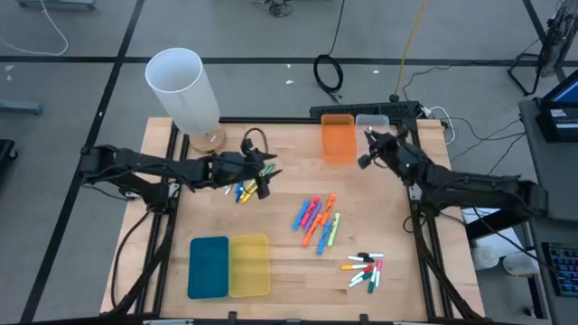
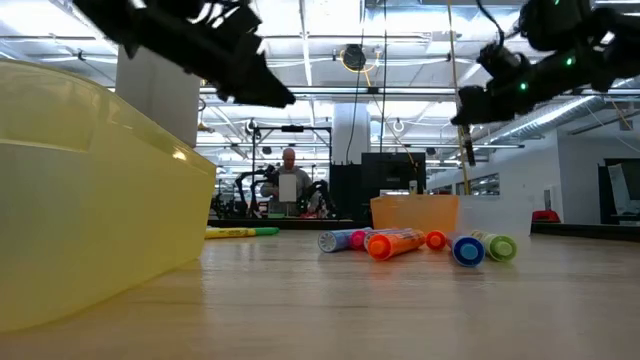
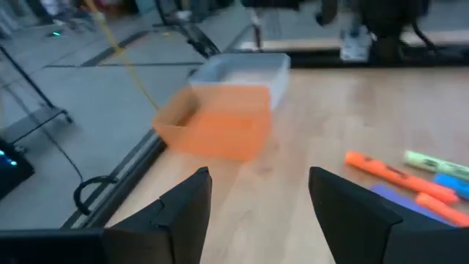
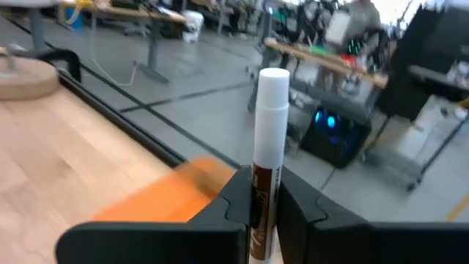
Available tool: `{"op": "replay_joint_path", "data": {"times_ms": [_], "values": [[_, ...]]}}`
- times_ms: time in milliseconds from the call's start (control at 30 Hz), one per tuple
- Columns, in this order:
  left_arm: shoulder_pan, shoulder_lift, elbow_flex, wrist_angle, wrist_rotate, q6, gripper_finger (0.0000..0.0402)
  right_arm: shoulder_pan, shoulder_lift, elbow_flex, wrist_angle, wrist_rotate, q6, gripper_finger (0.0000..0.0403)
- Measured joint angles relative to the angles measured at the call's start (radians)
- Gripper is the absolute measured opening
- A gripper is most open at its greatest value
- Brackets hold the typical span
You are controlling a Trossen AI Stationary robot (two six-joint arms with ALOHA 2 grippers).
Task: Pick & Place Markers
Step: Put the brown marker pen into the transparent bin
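My right gripper (image 1: 369, 147) hangs over the table's far right, beside the orange bin (image 1: 339, 139), shut on a white marker (image 4: 271, 110) with a brown label. My left gripper (image 1: 267, 177) hovers open at the table's left middle, with nothing between its fingers (image 3: 187, 213). A few yellow, blue and green markers (image 1: 242, 191) lie just near of it. More coloured markers (image 1: 316, 219) lie at the centre, and thin white-bodied ones (image 1: 365, 271) at the near right. My right gripper pinches the marker's brown-labelled body (image 4: 262, 180) between its two fingers, below the white tail end. The uncapped end (image 4: 274, 79) sticks out past the fingertips. The marker is lifted clear of the table.
A clear bin (image 1: 372, 122) stands beside the orange one. A blue bin (image 1: 208, 266) and a yellow bin (image 1: 250, 264) lie side by side at the near left. A tall white cylinder (image 1: 184, 88) on a wooden base stands at the far left. A person (image 2: 289, 183) sits far behind the table.
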State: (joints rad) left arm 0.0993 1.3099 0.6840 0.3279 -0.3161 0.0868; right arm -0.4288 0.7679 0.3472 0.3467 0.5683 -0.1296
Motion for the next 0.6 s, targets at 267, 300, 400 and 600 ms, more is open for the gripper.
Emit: {"op": "replay_joint_path", "data": {"times_ms": [267,300,400,600], "values": [[0.061,-0.043,-0.103,0.153,-0.001,-0.018,0.0214,-0.24,0.019,-0.054,0.007,-0.154,0.05,0.0023],[0.064,-0.049,-0.107,0.143,0.0,-0.018,0.0214,-0.26,0.018,-0.06,0.013,-0.153,0.051,0.0024],[0.065,-0.052,-0.107,0.151,-0.001,-0.005,0.0214,-0.304,0.018,-0.075,0.029,-0.154,0.066,0.0041],[0.073,-0.068,-0.105,0.203,-0.022,0.043,0.0214,-0.332,0.018,-0.077,0.03,-0.155,0.152,0.0099]]}}
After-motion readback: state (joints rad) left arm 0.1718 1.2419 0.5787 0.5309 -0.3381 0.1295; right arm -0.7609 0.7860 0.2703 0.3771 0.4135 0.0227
